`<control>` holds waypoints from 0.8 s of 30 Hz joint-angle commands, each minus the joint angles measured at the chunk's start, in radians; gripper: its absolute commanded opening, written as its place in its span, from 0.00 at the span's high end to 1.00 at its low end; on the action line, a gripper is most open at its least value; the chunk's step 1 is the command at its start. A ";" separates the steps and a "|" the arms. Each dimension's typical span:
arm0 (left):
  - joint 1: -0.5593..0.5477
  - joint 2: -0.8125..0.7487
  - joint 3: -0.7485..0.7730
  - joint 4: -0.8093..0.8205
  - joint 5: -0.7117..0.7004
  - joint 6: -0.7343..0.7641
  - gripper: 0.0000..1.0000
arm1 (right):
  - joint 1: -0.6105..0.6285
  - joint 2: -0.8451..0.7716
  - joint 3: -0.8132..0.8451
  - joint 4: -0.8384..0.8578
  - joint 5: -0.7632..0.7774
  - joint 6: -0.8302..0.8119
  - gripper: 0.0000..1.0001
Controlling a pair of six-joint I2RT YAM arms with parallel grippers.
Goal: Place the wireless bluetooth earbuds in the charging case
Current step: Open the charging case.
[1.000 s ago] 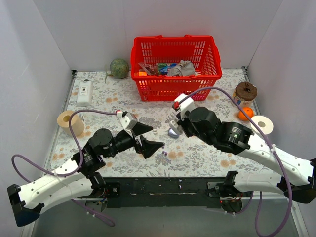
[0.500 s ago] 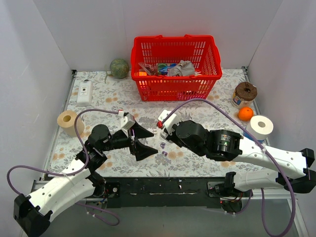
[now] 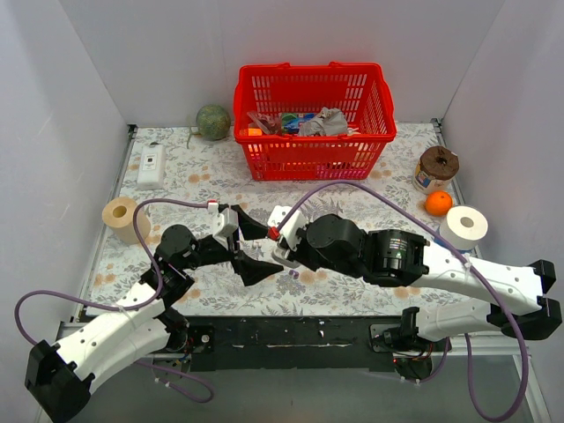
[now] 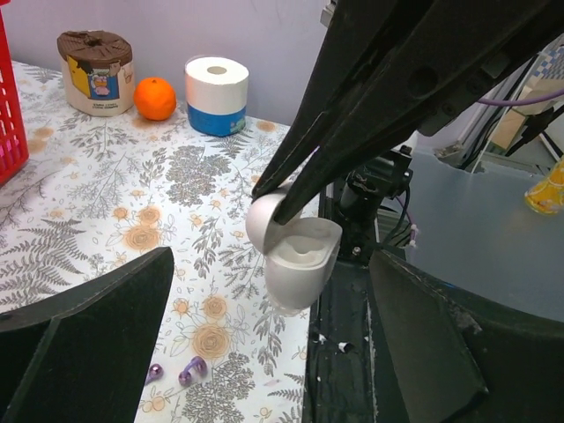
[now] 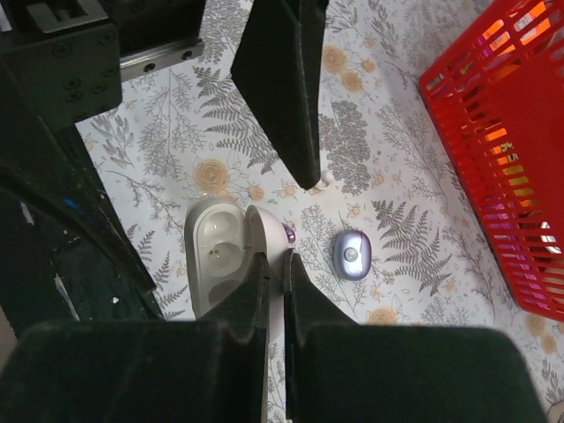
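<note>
The right claw (image 5: 275,263) is clamped together on the lid of an open white case (image 4: 298,264). In the last second it has swung that case toward 9 o'clock across the desk (image 4: 106,203). The case now hangs in the air between the fingers of the left claw (image 4: 270,253), which stand wide apart and touch nothing. The left arm has turned its claw a little, nearly in place.

The wells that show in the white case are empty. The two purple buds (image 4: 191,370) lie side by side on the desk, untouched, at 7 o'clock of the hanging case in the left wrist's view. A shut lavender case (image 5: 352,254) lies on the desk at 3 o'clock of the white one in the right wrist's view. From above, the right arm hides it.

I cannot tell which case the buds belong to, but the white one is the one held open. My reading is that the case has been carried to the left claw, so that this claw can close on it and take it over. Nothing is inserted yet.
</note>
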 commanded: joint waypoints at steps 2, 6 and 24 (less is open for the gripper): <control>0.004 -0.002 -0.050 0.108 0.018 0.031 0.05 | 0.006 0.007 0.052 0.024 -0.069 0.004 0.99; 0.004 0.009 -0.053 0.083 0.062 0.073 0.12 | 0.006 0.002 0.050 0.042 -0.085 0.013 0.99; 0.004 0.032 -0.055 0.116 0.118 0.054 0.32 | 0.006 0.056 0.095 0.047 -0.088 0.021 0.99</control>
